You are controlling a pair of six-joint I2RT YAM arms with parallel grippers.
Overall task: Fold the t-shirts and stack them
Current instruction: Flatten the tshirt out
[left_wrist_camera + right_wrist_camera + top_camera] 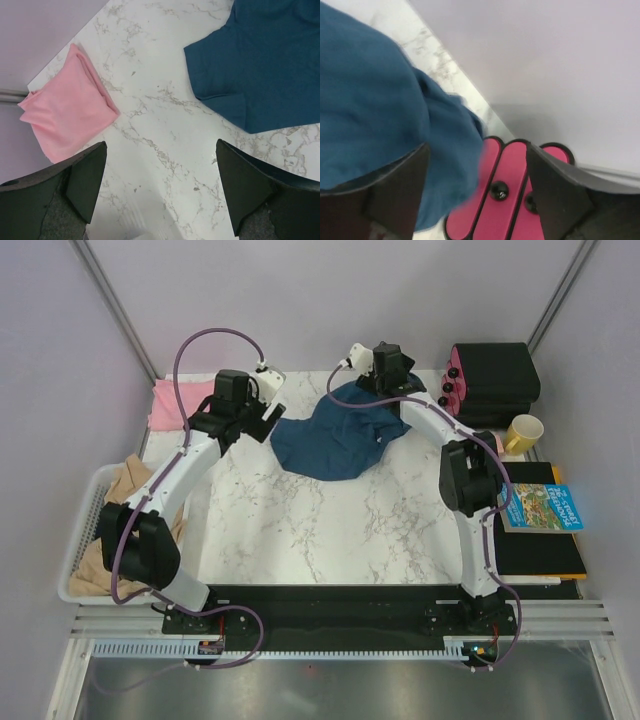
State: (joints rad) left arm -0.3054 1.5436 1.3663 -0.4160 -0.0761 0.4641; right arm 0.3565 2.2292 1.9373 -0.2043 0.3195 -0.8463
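Standing nearest, base plate (340, 605): black, carries both arm bases; on the near side of the dark teal t-shirt (335, 440), well apart from it.
White basket (80, 530): near-left of the teal shirt, off the table's left edge; holds crumpled beige cloth (125, 480).
Blue book (541, 508): near-right of the teal shirt, lying flat on a black mat (540, 550).
Marble tabletop (320, 530): bare on the near side of the teal shirt.
Yellow mug (524, 432): upright, to the right of the teal shirt, beyond the book.
Dark teal t-shirt: unfolded and rumpled on the far half of the marble, right of centre; its far edge rises in a peak toward the right arm's head.
Left gripper (160, 150): hovers just left of the teal shirt, jaws released and spread wide over bare marble, nothing between them.
Pink t-shirt (67, 117): folded into a compact pad, left of the teal shirt at the far-left corner, well apart from it.
Right gripper (477, 150): at the teal shirt's far edge; jaws stand apart, a gap visible between them. Blurred teal cloth lies against one finger; cannot tell whether it hangs on it.
Black case (495, 375): pink fittings on its front; to the far right of the teal shirt.
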